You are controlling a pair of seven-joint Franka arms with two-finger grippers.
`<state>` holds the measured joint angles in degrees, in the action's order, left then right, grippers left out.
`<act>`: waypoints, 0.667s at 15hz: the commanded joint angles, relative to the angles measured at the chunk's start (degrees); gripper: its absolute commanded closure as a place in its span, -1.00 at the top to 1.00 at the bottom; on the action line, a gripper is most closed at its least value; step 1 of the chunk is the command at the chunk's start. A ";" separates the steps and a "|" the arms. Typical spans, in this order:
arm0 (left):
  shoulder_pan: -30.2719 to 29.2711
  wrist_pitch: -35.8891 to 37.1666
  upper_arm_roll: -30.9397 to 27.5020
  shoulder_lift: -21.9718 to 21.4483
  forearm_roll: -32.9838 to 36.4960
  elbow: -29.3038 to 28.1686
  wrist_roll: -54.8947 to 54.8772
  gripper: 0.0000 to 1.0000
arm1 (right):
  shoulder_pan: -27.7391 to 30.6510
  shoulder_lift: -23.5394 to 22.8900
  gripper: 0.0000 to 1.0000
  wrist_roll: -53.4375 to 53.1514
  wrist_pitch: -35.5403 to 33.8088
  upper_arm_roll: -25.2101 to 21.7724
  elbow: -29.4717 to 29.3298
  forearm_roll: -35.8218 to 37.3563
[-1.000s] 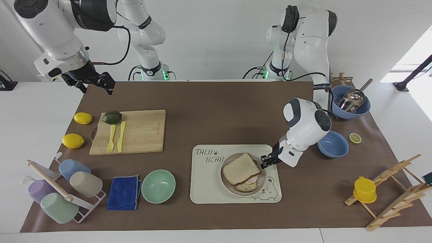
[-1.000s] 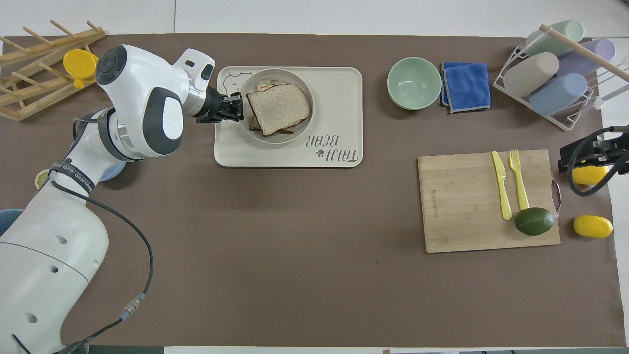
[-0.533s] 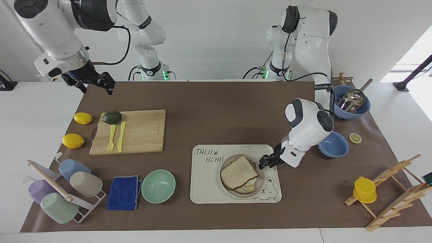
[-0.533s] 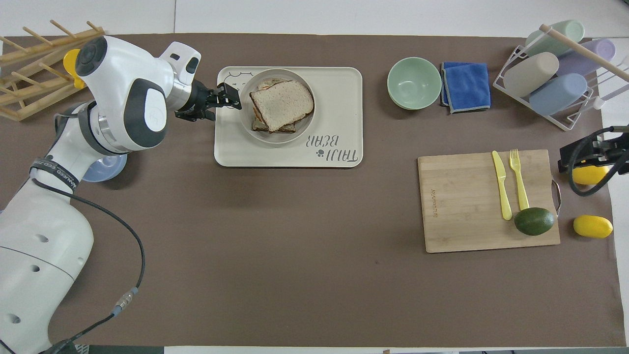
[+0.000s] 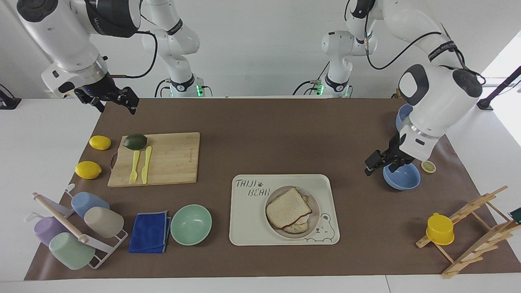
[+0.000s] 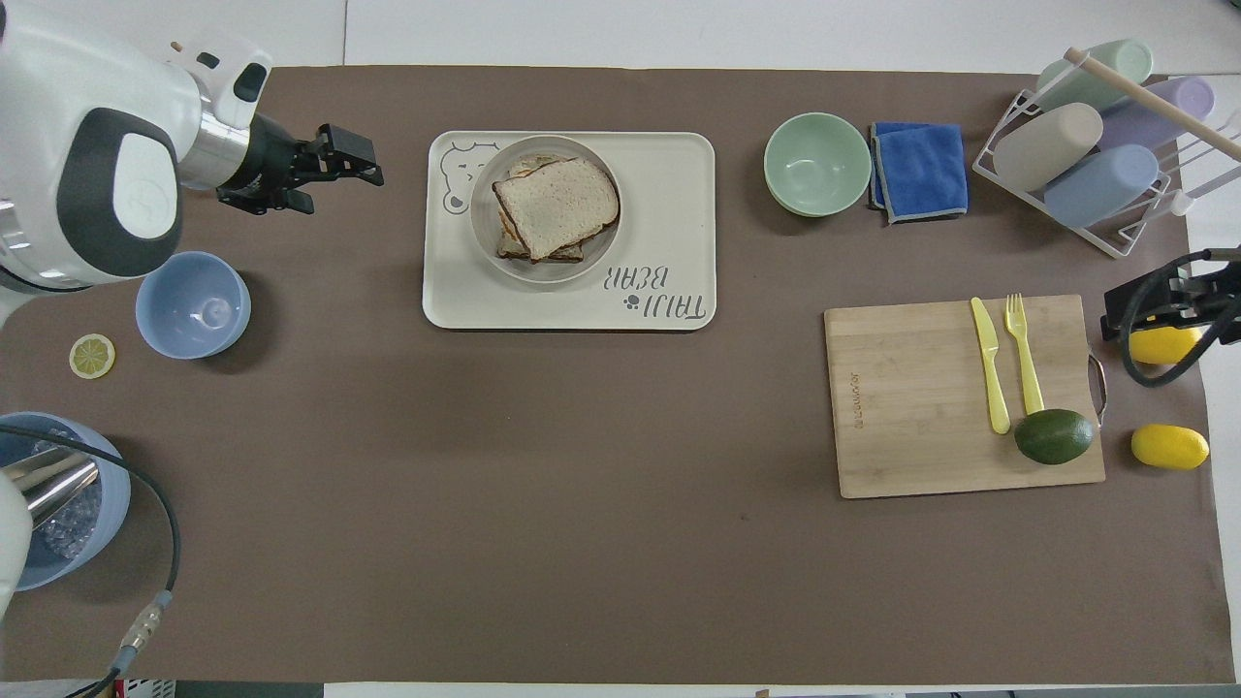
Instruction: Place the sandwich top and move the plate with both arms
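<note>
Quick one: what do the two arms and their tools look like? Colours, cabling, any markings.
Both arms are glossy white, rounded jointed segments with dark grey or black joint caps. The left arm has a black band with white lettering and a loose black cable. The right arm has a wide black collar, a silver wrist ring and a looping black cable. The left tool and right tool are small, black and two-fingered.
</note>
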<state>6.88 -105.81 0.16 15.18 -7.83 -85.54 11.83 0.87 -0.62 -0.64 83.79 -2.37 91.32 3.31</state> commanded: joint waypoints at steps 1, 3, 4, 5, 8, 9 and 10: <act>-0.72 5.60 -0.07 -7.07 2.65 -2.70 -0.58 1.00 | -0.17 1.06 1.00 -0.59 0.23 0.53 0.53 -1.29; -1.16 10.95 -0.07 -10.85 2.82 -3.23 -1.01 1.00 | -0.43 1.14 1.00 -0.50 0.15 0.70 0.44 -1.11; -1.16 13.76 -0.07 -12.44 2.91 -3.40 -1.54 1.00 | -0.43 1.49 1.00 -0.50 -0.03 0.88 0.44 -1.02; -1.08 16.06 -0.07 -13.84 2.91 -3.67 -1.81 1.00 | -0.43 1.50 1.00 -0.32 -0.20 1.23 0.44 -1.02; -0.64 19.94 -0.07 -17.62 3.00 -6.46 -1.90 1.00 | -0.43 1.76 1.00 1.26 -1.00 1.23 0.44 -1.11; -0.55 20.29 -0.07 -19.46 2.91 -9.00 -1.90 1.00 | -0.52 2.02 1.00 1.17 -1.17 1.75 0.44 -1.11; -0.72 20.30 -0.07 -20.96 2.91 -11.99 -2.07 1.00 | -0.70 2.28 1.00 0.82 -1.69 3.59 0.35 -1.11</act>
<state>6.19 -85.43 0.03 -1.27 -5.90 -90.09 11.04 0.17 0.41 -0.33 83.22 -0.85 91.31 3.31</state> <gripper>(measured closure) 0.000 0.000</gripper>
